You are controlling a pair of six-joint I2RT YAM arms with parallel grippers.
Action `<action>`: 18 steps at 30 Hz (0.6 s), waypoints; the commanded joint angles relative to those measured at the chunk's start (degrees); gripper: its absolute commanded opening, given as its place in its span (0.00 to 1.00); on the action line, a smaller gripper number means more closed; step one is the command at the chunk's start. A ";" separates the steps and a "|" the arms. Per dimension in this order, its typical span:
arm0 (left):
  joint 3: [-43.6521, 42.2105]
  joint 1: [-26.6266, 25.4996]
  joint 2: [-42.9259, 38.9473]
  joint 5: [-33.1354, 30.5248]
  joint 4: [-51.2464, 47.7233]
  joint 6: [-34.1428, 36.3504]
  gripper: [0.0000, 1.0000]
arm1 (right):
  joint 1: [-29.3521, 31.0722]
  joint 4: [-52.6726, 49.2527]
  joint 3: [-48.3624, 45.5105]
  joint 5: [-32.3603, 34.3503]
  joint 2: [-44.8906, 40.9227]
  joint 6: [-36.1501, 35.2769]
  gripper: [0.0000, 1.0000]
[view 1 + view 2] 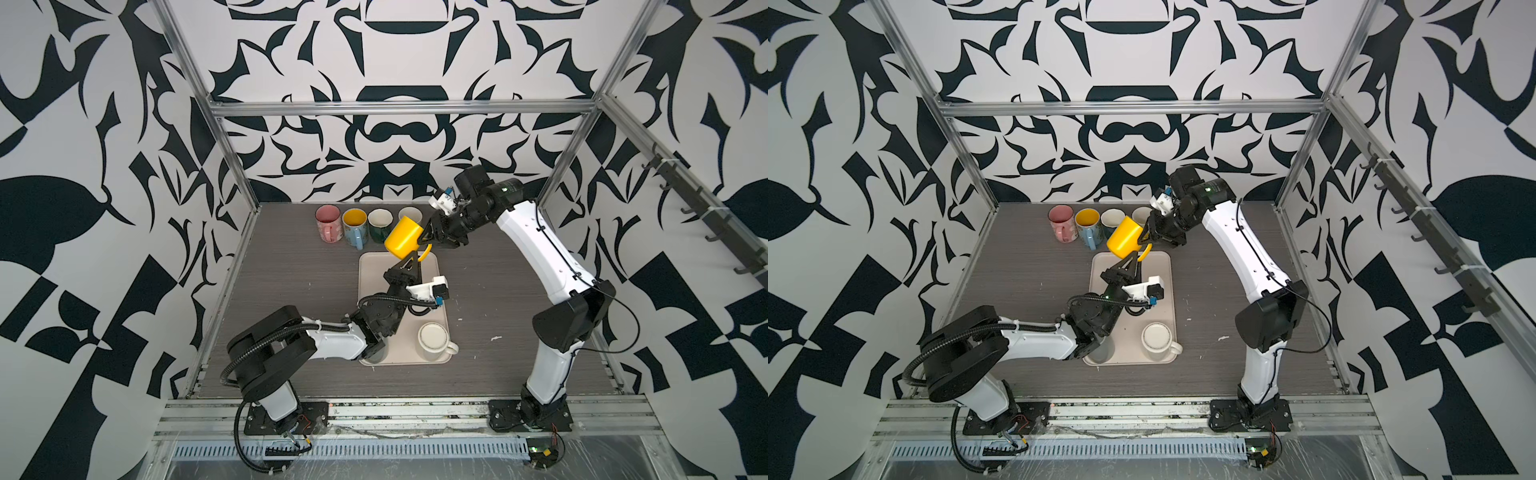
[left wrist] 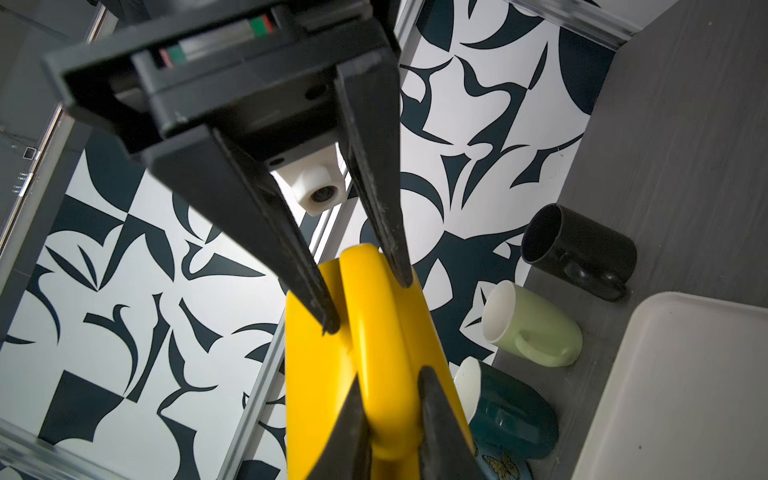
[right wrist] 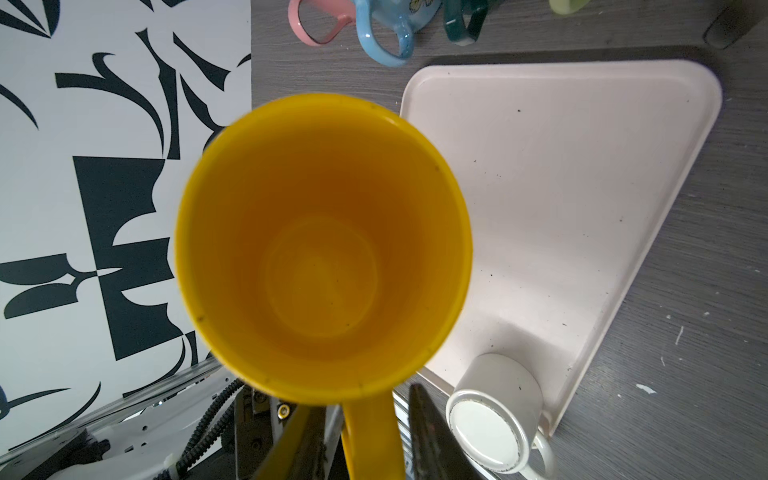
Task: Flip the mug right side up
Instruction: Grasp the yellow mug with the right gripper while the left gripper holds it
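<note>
Mug [image 1: 405,239] hung tilted in the air over the tray's [image 1: 370,278] far end. Left gripper [image 1: 410,261], its arm stretched forward over the tray, had fingers [image 2: 349,428] nipped tight on the handle [image 2: 374,332]; right gripper [image 2: 368,305], arm arched in from the right, straddled that handle with fingers part-open.

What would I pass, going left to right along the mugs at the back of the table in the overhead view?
Pink mug → blue mug with a yellow inside → dark green mug → yellow mug, held in the air. The pale mug half hidden behind it is left out.
</note>
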 commanded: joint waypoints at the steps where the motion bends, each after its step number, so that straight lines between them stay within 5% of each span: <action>1: 2.03 -0.31 -1.16 1.19 7.88 1.39 0.00 | 0.01 -1.40 2.46 -1.18 -0.38 -0.50 0.36; 10: 2.02 -0.39 -1.14 1.35 7.88 1.51 0.00 | 0.01 -2.71 2.14 -1.65 0.43 -0.73 0.32; 18: 1.89 -0.34 -1.16 1.73 7.84 1.57 0.00 | 0.05 -2.63 1.20 -2.10 0.47 -0.66 0.00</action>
